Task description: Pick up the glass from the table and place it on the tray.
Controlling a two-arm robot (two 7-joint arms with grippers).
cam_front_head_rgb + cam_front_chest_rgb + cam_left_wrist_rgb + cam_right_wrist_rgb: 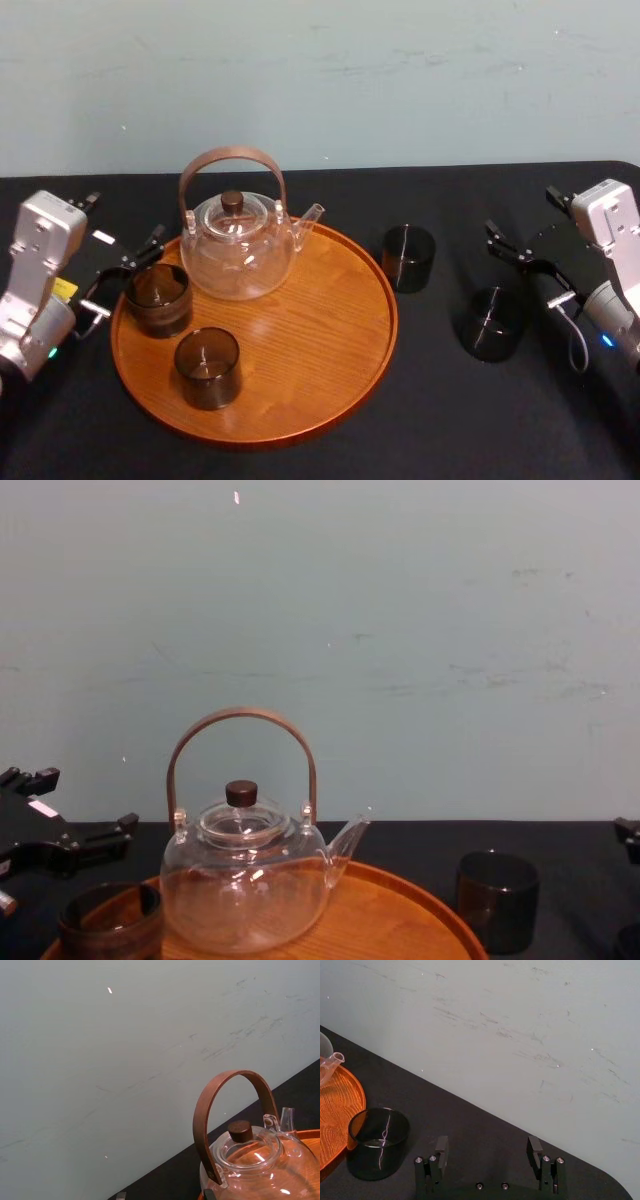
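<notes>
Two dark glasses stand on the black table (560, 420): one (408, 257) just off the tray's right rim, also in the right wrist view (377, 1142) and the chest view (497, 900), and another (492, 323) farther right. The round wooden tray (330, 350) holds a clear teapot (238, 245) and two more dark glasses (157, 298) (207, 367). My right gripper (522, 265) (488, 1152) is open and empty, just right of the two table glasses. At the tray's left edge my left gripper (125, 272) (75, 805) is open, beside the left tray glass.
The teapot's tall brown handle (230, 1085) rises over the tray's back left. A pale wall (400, 630) stands behind the table's far edge. Bare black table lies in front of the tray and at the far right.
</notes>
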